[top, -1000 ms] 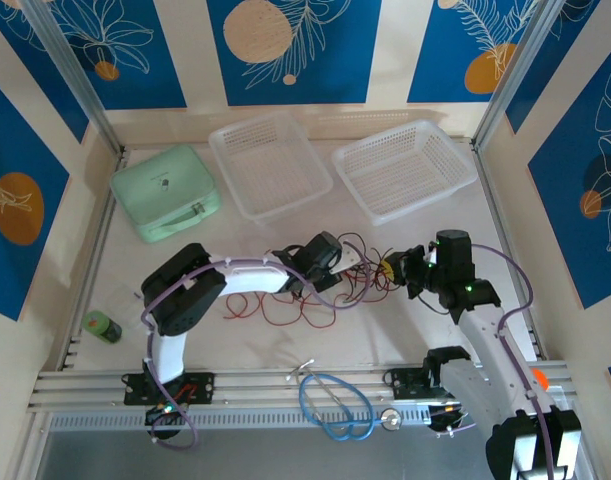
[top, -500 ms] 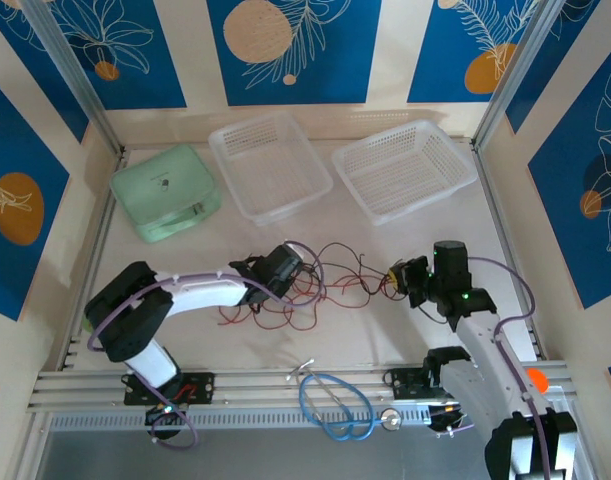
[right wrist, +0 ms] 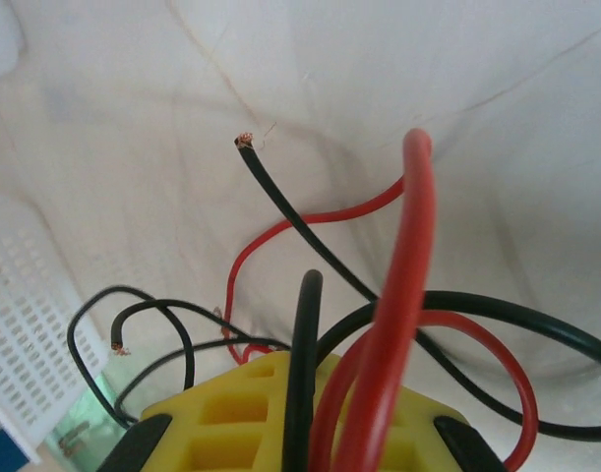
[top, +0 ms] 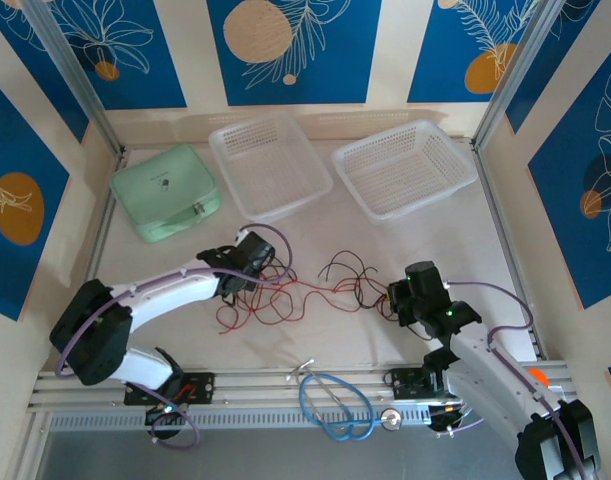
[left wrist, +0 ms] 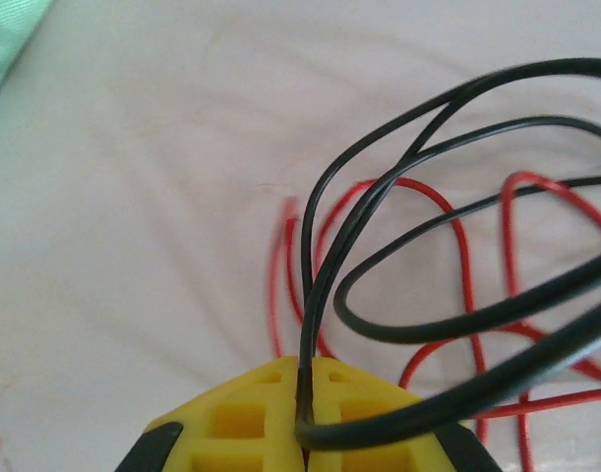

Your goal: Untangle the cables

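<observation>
The cables lie mid-table, with red loops [top: 253, 305] on the left and black curls [top: 350, 270] on the right, a red strand stretched between them. My left gripper [top: 227, 274] sits at the left end of the bundle. Its yellow fingers [left wrist: 246, 413] are shut on a black cable [left wrist: 305, 383], and black and red loops [left wrist: 457, 246] hang in front. My right gripper [top: 394, 296] is at the right end. In the right wrist view that gripper [right wrist: 315, 366] is shut on a black cable [right wrist: 302, 354] and red cable [right wrist: 403, 295].
A mint-green case [top: 165, 190] sits at the back left. Two white mesh baskets [top: 270, 165] [top: 405, 170] stand at the back. A blue stethoscope lies on the front rail between the arm bases.
My left gripper has swung left with its black cable. My right gripper has drawn toward the near edge. The tangle has stretched out wider between them.
</observation>
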